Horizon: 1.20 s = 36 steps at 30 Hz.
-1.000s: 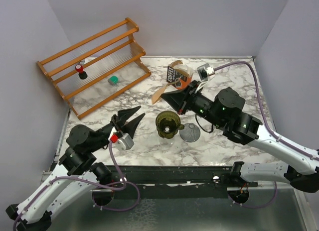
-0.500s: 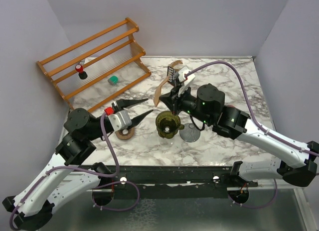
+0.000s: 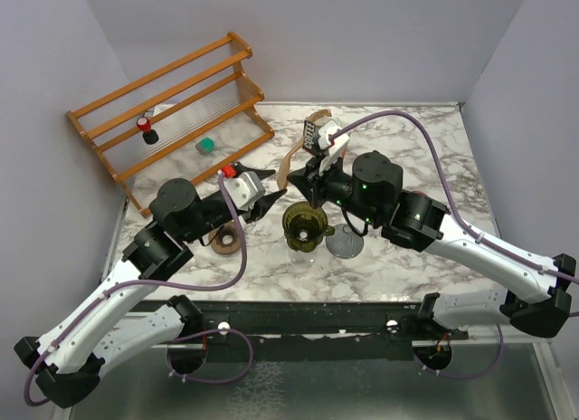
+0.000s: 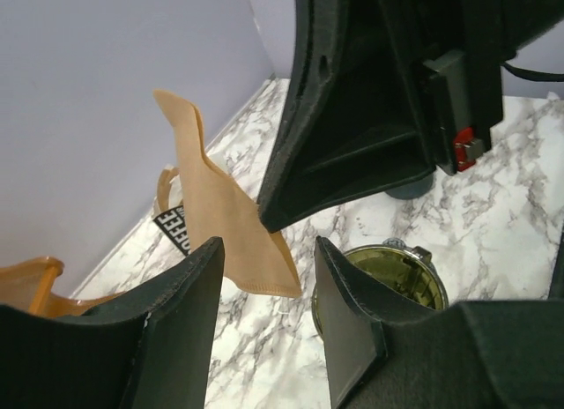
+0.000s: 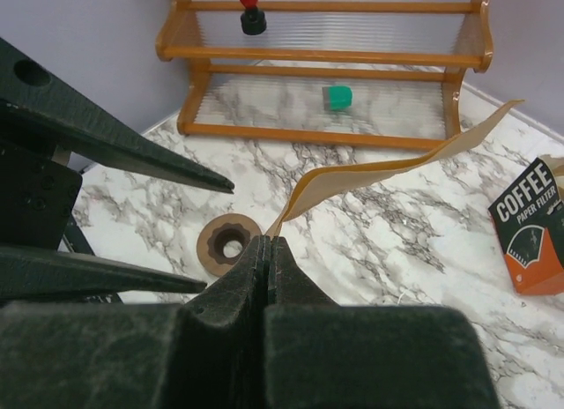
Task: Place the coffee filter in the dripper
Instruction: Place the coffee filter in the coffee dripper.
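- filter: tan paper coffee filter [image 5: 388, 167] hangs in the air, one corner pinched by the right gripper [image 5: 267, 243], whose claw is clenched on it
- it hangs above the white marble table [image 3: 298, 271], up-left of the olive-green translucent dripper [image 3: 305, 223], not in it
- left gripper [image 4: 267, 250] released, jaws parted, filter's lower edge just in front of the gap, no contact visible
- dripper upright on table, grey round disc [image 3: 345, 245] just beside it
- brown cardboard ring [image 5: 231, 241] on table near left arm
- orange-black coffee filter box [image 5: 529, 224] at back
- wooden slatted rack [image 3: 172, 112] at far left, small green cube [image 5: 338, 96] on it
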Each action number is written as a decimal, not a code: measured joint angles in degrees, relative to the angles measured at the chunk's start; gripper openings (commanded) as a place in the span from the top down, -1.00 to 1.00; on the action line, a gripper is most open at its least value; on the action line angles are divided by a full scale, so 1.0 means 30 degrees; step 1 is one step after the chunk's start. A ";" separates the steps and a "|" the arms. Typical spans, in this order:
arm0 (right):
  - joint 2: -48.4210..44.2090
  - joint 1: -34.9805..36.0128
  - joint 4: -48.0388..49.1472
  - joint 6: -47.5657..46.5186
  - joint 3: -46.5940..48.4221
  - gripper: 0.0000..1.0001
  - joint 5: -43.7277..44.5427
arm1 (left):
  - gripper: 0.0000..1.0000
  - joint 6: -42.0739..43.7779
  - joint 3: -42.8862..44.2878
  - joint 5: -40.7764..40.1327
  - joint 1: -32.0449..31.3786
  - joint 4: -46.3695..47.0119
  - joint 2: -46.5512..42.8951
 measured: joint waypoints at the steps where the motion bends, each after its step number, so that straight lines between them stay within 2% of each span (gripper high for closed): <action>1: 0.0058 0.0000 0.0000 -0.0102 0.0015 0.99 0.0000 | 0.06 0.0000 0.0007 -0.0313 0.0000 0.0000 0.0066; 9: 0.0131 0.0022 0.0015 -0.0707 0.0015 0.98 0.0000 | 0.07 -0.0058 0.0364 -0.1916 0.0000 0.0160 0.0364; 36: 0.0073 0.0124 0.0189 -0.0867 0.0000 0.99 0.0342 | 0.15 -0.0168 0.0605 -0.2790 0.0000 0.0138 0.1953</action>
